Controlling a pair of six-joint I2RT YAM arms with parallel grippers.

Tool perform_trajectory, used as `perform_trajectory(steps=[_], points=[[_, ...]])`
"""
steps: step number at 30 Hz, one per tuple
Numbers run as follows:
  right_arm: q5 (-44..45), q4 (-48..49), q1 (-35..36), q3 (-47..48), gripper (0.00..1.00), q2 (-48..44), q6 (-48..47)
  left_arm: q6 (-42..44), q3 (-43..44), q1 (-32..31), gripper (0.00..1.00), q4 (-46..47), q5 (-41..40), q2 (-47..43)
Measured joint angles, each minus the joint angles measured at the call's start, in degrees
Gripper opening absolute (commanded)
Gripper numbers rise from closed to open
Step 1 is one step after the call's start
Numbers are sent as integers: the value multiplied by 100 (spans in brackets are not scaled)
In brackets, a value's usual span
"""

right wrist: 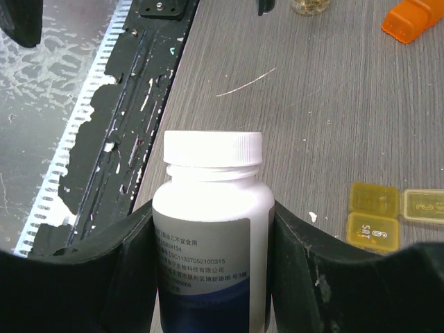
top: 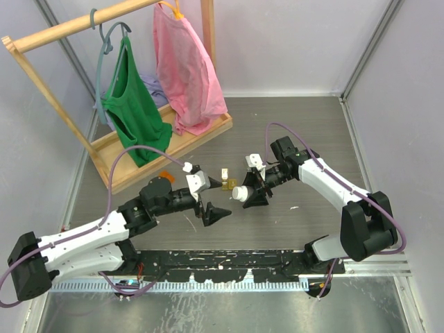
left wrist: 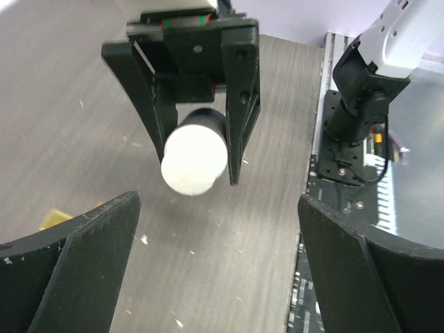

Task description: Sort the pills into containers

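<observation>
My right gripper (right wrist: 211, 229) is shut on the body of a white pill bottle (right wrist: 208, 208), whose white cap is on and which carries a grey and blue label. From above, the bottle (top: 243, 193) points left out of the right gripper (top: 250, 189). My left gripper (top: 223, 198) faces it from the left, open wide and empty, a short gap from the cap. The left wrist view shows the bottle's cap end (left wrist: 194, 161) beyond the left gripper (left wrist: 218, 208). The yellow containers (right wrist: 374, 215) lie on the table just beyond the bottle's cap end, seen from above as the containers (top: 225, 177). No loose pills show.
An orange pill box (right wrist: 411, 19) lies on the table farther out, and from above that orange box (top: 166, 175) sits by the left arm. A wooden clothes rack (top: 170, 149) with green and pink garments stands at the back left. The black base rail (top: 222, 262) runs along the near edge.
</observation>
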Motion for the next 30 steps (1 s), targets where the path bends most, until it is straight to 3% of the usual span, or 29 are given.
perform_trajectory(steps=[9,14,30], points=[[11,0,0,0,1,0,-2,1377,2,31,100,929,466,664],[17,0,0,0,1,0,-11,1655,37,219,84,1016,778,1132],[15,0,0,0,1,0,-22,1753,339,345,65,1115,940,1700]])
